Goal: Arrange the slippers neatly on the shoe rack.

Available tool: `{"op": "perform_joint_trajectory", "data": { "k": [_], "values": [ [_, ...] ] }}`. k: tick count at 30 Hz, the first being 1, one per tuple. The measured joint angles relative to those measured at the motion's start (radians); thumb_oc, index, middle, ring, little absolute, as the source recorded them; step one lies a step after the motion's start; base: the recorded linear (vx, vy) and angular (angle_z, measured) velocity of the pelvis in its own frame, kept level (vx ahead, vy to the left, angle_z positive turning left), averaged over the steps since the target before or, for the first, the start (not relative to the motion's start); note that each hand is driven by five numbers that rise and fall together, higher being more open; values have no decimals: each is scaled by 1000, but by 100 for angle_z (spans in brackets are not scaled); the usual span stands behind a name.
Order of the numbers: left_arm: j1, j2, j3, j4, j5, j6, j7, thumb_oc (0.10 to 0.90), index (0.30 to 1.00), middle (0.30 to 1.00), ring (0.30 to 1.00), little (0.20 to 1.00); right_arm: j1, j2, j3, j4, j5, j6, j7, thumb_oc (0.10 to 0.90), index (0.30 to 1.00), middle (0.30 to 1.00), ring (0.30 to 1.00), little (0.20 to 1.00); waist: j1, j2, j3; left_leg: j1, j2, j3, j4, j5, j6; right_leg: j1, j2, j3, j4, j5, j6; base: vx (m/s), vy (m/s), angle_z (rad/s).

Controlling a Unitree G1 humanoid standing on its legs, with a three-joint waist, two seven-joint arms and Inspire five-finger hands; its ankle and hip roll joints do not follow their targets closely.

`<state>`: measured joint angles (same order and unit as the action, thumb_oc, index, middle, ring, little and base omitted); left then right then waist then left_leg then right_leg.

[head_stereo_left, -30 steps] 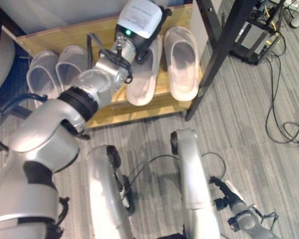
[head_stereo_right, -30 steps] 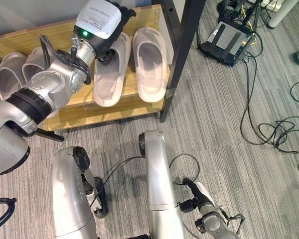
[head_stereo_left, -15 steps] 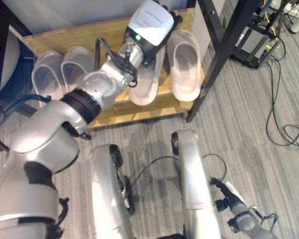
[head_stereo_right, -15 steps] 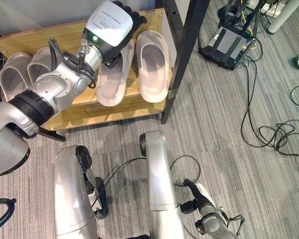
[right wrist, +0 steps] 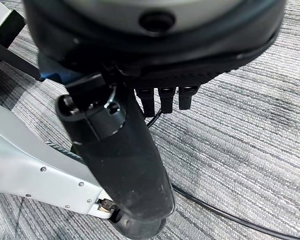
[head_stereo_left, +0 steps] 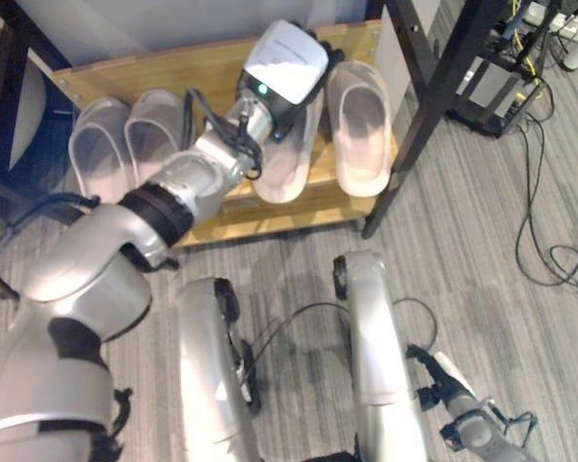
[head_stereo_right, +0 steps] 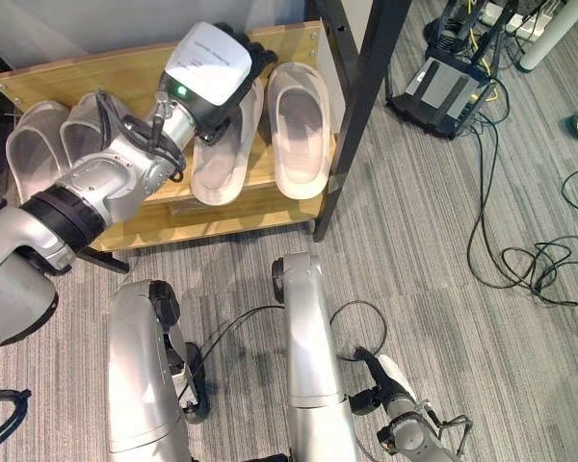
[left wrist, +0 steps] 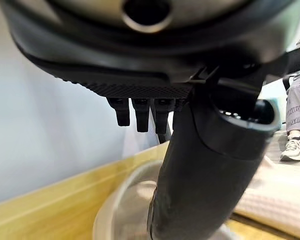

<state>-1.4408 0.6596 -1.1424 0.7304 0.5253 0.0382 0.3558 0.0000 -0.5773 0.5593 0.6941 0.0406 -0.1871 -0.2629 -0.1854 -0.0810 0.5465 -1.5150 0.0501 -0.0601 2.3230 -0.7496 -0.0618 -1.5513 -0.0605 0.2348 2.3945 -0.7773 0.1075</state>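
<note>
Wooden shoe rack (head_stereo_left: 212, 217) carries four pale slippers; I see my left hand (head_stereo_left: 287, 60) over the third slipper (head_stereo_right: 222, 154), fingers relaxed, gripping nothing; its partner (head_stereo_left: 359, 125) lies just beside. Right hand (right wrist: 135, 165) hangs above grey carpet (right wrist: 250, 150), fingers loose.

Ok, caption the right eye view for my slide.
Left robot hand on a slipper beside its mate on the wooden shoe rack.

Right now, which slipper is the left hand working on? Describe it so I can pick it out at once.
Find the low wooden shoe rack against the wall, holding four pale slippers in two pairs. Take the pair nearer the black table leg. It is the slipper on that pair's left, partly covered by the left hand, lying askew with its heel over the front edge, unlike its straight neighbour.
</note>
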Motion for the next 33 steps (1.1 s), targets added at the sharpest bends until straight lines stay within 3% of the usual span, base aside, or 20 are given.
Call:
{"op": "perform_joint_trajectory", "data": {
  "k": [8, 14, 17, 28, 33],
  "values": [
    [50, 71, 23, -83, -6, -2, 1, 800, 900, 900, 900, 900, -1, 11, 6, 13, 0, 2, -7, 800, 900, 900, 900, 900, 3, 1, 0, 3, -1, -1, 0, 0, -1, 3, -1, -1, 0, 0, 0, 0, 0, 0],
    [118, 81, 95, -123, -15, -4, 4, 800, 900, 900, 900, 900, 0, 20, 6, 26, -1, 10, -11, 800, 900, 900, 900, 900, 29, 2, 1, 5, -1, -2, 1, 1, -1, 5, 2, -1, 0, 0, 0, 0, 0, 0],
    [191, 103, 173, -162, -88, -20, 7, 800, 900, 900, 900, 900, -1, 25, 5, 27, -1, 14, -13, 800, 900, 900, 900, 900, 30, 3, 1, 5, -2, -2, 1, 1, -2, 5, 6, -1, 0, 0, 0, 0, 0, 0],
    [322, 149, 308, -230, -216, -47, 56, 800, 900, 900, 900, 900, -1, 58, 1, 32, -1, 20, -20, 800, 900, 900, 900, 900, 50, 5, 1, 1, -2, -4, 2, 0, -4, 3, 6, -2, 0, -2, -3, 0, 0, 0],
    [406, 150, 414, -228, -385, -67, 76, 800, 900, 900, 900, 900, -2, 76, 0, 50, -1, 22, -19, 800, 900, 900, 900, 900, 53, 6, 2, 0, -2, -3, 4, 0, -4, 4, 5, -2, 0, -2, -3, 0, 0, 0]
  ]
}}
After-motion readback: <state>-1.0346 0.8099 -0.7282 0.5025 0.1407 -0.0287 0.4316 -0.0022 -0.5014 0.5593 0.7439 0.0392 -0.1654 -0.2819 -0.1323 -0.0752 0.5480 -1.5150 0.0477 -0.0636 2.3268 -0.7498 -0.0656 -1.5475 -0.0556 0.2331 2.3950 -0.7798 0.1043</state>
